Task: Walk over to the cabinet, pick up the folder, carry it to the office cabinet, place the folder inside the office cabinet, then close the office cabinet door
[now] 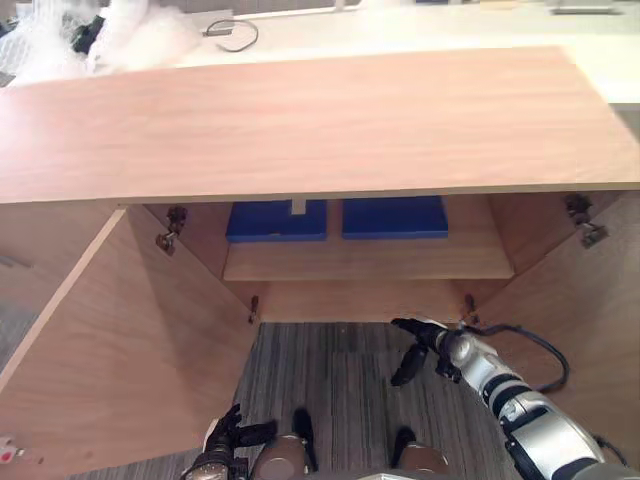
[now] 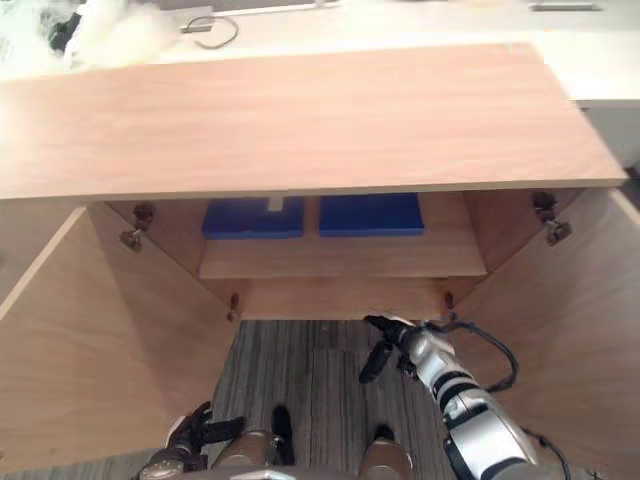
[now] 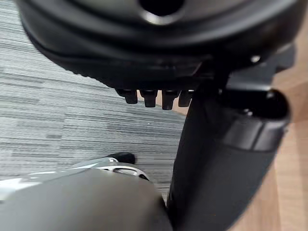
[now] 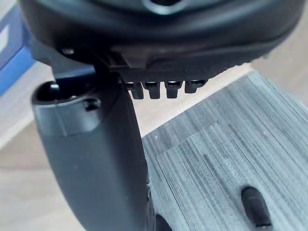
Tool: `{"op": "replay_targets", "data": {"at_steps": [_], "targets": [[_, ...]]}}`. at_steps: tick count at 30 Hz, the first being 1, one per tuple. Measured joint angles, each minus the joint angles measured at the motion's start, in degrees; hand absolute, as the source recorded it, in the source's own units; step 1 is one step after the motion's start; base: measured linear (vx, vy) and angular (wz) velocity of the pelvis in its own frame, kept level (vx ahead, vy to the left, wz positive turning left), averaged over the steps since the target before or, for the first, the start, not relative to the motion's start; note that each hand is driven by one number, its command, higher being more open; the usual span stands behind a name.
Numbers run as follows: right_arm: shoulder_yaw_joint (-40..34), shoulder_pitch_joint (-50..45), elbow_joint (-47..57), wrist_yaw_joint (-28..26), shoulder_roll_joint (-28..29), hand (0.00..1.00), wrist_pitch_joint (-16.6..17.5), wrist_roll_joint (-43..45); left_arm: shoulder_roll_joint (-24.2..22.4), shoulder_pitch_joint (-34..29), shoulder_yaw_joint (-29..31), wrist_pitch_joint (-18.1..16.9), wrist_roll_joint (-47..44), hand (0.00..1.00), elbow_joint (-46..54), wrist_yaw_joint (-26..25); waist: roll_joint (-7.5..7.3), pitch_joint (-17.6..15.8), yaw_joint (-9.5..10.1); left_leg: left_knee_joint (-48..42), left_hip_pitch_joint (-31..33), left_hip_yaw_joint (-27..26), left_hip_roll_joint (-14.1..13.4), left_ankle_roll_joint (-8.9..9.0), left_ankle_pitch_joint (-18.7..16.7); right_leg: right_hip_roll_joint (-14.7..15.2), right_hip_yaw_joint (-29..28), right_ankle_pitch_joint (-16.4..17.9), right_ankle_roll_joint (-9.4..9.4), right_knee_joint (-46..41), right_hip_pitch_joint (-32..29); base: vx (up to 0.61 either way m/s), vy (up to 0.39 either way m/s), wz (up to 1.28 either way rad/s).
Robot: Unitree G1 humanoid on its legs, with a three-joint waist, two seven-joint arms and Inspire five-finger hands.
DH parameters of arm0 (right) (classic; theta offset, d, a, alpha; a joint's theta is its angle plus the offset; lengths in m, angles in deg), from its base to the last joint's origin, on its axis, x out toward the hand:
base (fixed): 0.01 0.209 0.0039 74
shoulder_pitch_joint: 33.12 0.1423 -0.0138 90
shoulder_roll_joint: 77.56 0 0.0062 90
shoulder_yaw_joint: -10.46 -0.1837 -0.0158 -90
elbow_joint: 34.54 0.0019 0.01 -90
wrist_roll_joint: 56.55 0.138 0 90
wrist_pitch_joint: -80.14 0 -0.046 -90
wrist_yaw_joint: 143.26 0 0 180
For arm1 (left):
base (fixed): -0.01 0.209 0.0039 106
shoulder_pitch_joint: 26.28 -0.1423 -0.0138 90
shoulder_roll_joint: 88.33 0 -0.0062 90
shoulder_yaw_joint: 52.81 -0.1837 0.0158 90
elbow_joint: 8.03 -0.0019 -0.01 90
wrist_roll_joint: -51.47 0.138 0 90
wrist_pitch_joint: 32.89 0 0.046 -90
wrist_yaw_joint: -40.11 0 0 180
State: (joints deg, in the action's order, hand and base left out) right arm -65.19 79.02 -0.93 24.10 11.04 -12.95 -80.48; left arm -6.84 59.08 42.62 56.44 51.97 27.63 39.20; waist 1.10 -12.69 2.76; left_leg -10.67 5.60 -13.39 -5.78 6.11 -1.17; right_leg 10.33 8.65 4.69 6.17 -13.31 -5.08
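The cabinet (image 1: 300,120) stands open, with the left door (image 1: 130,340) and the right door (image 1: 590,320) both swung out wide. Two blue folders lie flat on the shelf (image 1: 370,262), side by side and almost touching, pushed toward its back edge. The left folder (image 1: 277,220) has a small white tag and the right folder (image 1: 394,216) is plain, so I cannot tell which one the job is about. The front edge of the shelf is bare. The right hand (image 1: 428,340) hangs just in front of the cabinet's bottom edge, above the grey floor (image 1: 330,380), with loose fingers and nothing in it. The left hand (image 1: 225,432) is low down by the left door, fingers spread, holding nothing too. A folder like these is probably thin, light and a bit stiff, with a smooth cover that could slip. The best place to grab one is its front edge, the side that faces out. Only the doors look left to shut.
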Motion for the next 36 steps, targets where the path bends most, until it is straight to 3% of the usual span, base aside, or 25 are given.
{"op": "replay_targets", "data": {"at_steps": [2,3,5,8,10,12,15,18,20,21,22,23,25,28,29,32,36], "targets": [[-5.61,-3.11,-1.47,3.46,1.97,1.0,-0.07,2.02,-0.09,0.06,0.07,-0.01,0.86,1.0,-0.16,-0.51,-0.09,0.26,-0.04,-3.17,-0.09,3.96,-0.42,-0.06,-2.08,-1.26,-2.97,-1.47,-0.26,1.59,0.39,-0.07,0.0,-0.84],[-8.77,-5.2,-2.81,5.4,3.01,1.0,-0.06,3.62,-0.6,0.24,0.15,-0.06,1.72,1.0,-0.96,-1.25,0.53,0.75,-0.1,-4.6,-0.3,8.83,-0.42,0.35,-4.21,-2.19,-4.85,-2.45,-0.19,2.55,0.39,-0.08,0.006,-0.9],[-15.46,-10.45,-5.21,8.8,4.83,1.0,-0.43,7.43,-1.77,0.86,0.62,-0.01,2.49,1.0,-3.33,-2.43,1.44,1.92,-0.43,-4.91,-1.9,13.6,0.12,0.52,-8.17,-3.44,-8.44,-4.37,-0.01,4.95,0.78,-0.1,0.122,-0.9],[-23.54,-18.29,-7.45,10.71,8.09,1.0,-0.88,11.33,-1.51,0.52,2.27,0.01,2.51,1.0,-4.61,-2.99,0.03,4.33,-1.81,-3.55,-3.1,11.33,0.43,-0.02,-8.62,-3.7,-11.99,-6.07,0.24,8.67,1.28,-0.09,0.129,-0.65],[-33.95,-24.79,-8.45,12.65,11.94,1.0,-1.37,17.98,-1.65,0.02,5.2,0.13,2.47,1.0,-6.3,-3.91,-1.19,5.95,-2.83,-0.25,-5.44,9.67,1.37,-0.44,-8.36,-4.08,-16.12,-7.05,-0.39,10.8,1.09,0.0,0.088,-0.96],[-39.86,-27.43,-7.54,14.29,14.39,1.0,-0.97,23.32,-1.88,-0.63,7.0,0.31,2.47,1.0,-6.84,-4.41,-1.55,6.99,-3.76,2.3,-7.78,5.93,1.37,-1.27,-7.79,-4.53,-18.75,-8.51,-1.47,11.18,-0.01,0.0,0.065,-1.09],[-44.81,-29.96,-6.61,15.9,16.6,1.0,-0.66,28.81,-3.09,0.38,7.35,0.32,2.41,1.0,-6.93,-5.18,-1.42,7.63,-4.78,3.47,-10.44,2.26,1.06,-1.2,-7.81,-5.19,-20.87,-9.4,-1.09,10.52,-0.17,0.03,0.038,-0.7],[-46.51,-30.34,-5.68,16.44,17.06,1.0,-1.38,29.09,-6.18,1.74,7.52,-0.04,2.72,1.0,-7.47,-4.78,-1.08,7.61,-4.4,3.37,-12.8,-3.8,0.12,-1.28,-8.54,-7.13,-24.3,-9.89,-0.51,8.4,-2.09,0.04,0.038,-0.92],[-47.33,-30.14,-4.84,16.92,17.54,1.0,-1.74,29.15,-6.55,2.05,8.05,-0.14,2.74,1.0,-7.71,-4.45,-0.91,7.44,-4.4,3.45,-13.53,-8.32,-1.23,-1.22,-8.75,-7.82,-20.79,-9.4,-2.28,5.78,-4.42,0.0,-0.027,-1.11],[-48.05,-30.13,-4.29,17.42,17.63,1.0,-1.99,29.17,-7.15,2.6,9.63,-0.08,2.77,1.0,-7.7,-4.32,-0.65,6.63,-4.7,3.48,-14.66,-10.59,-1.89,-1.21,-8.75,-5.64,-11.98,-6.62,-6.16,1.54,-6.22,0.02,-0.011,-0.89],[-49.01,-30.74,-3.91,18.37,17.94,1.0,-1.71,30.72,-7.23,2.52,10.5,-0.06,2.76,1.0,-7.71,-4.32,-0.56,6.12,-4.76,3.59,-16.62,-12.65,-2.52,-0.81,-9.0,-2.88,-4.24,-4.59,-7.47,-3.24,-7.09,0.04,0.0,-0.82],[-49.17,-31.31,-3.79,18.58,18.1,1.0,-1.59,30.99,-7.26,2.24,11.55,-0.05,2.76,1.0,-7.7,-4.32,-0.76,6.22,-4.78,3.54,-17.59,-13.57,-2.79,-0.32,-9.31,-2.0,-1.96,-4.39,-7.56,-4.75,-7.09,0.09,-0.018,-0.73],[-47.74,-32.15,-2.68,19.46,18.16,1.0,-1.84,30.97,-8.04,1.84,14.46,0.0,2.7,1.0,-7.69,-4.83,-0.99,6.31,-5.55,3.18,-19.9,-15.94,-4.19,0.79,-10.01,-3.46,-0.69,-2.76,-5.3,-7.01,-7.08,0.13,-0.117,-0.52],[-46.89,-31.67,-0.51,20.14,17.53,1.0,-2.45,30.91,-9.64,1.8,16.1,0.01,2.45,1.0,-7.21,-4.94,0.43,6.5,-5.62,4.09,-20.41,-17.66,-5.62,1.56,-9.71,-5.75,-1.32,-1.6,-5.57,-7.82,-8.44,0.09,-0.118,-0.33],[-46.97,-31.51,1.23,20.52,17.57,1.0,-2.55,30.99,-10.22,1.7,16.31,0.03,2.45,1.0,-7.15,-5.07,1.09,6.92,-5.59,4.44,-20.53,-18.01,-6.31,1.11,-9.41,-6.76,-1.3,-1.28,-6.02,-7.81,-8.71,0.08,-0.112,-0.27],[-48.58,-28.86,3.41,21.37,17.49,1.0,-2.48,31.05,-10.18,1.68,16.19,-0.01,2.46,1.0,-6.86,-5.08,1.3,7.17,-5.49,5.57,-20.93,-17.44,-6.46,-0.82,-8.14,-7.87,-1.77,-1.4,-6.26,-6.84,-8.44,0.04,-0.054,-0.12],[-49.66,-26.24,7.74,22.36,15.65,1.0,-2.36,30.96,-9.97,1.3,15.03,-0.05,2.47,1.0,-6.83,-5.41,1.45,7.65,-5.45,5.63,-20.71,-15.41,-6.28,-1.48,-6.52,-8.36,-2.22,-3.97,-6.13,-1.88,-6.17,0.01,0.022,-0.05]]}}
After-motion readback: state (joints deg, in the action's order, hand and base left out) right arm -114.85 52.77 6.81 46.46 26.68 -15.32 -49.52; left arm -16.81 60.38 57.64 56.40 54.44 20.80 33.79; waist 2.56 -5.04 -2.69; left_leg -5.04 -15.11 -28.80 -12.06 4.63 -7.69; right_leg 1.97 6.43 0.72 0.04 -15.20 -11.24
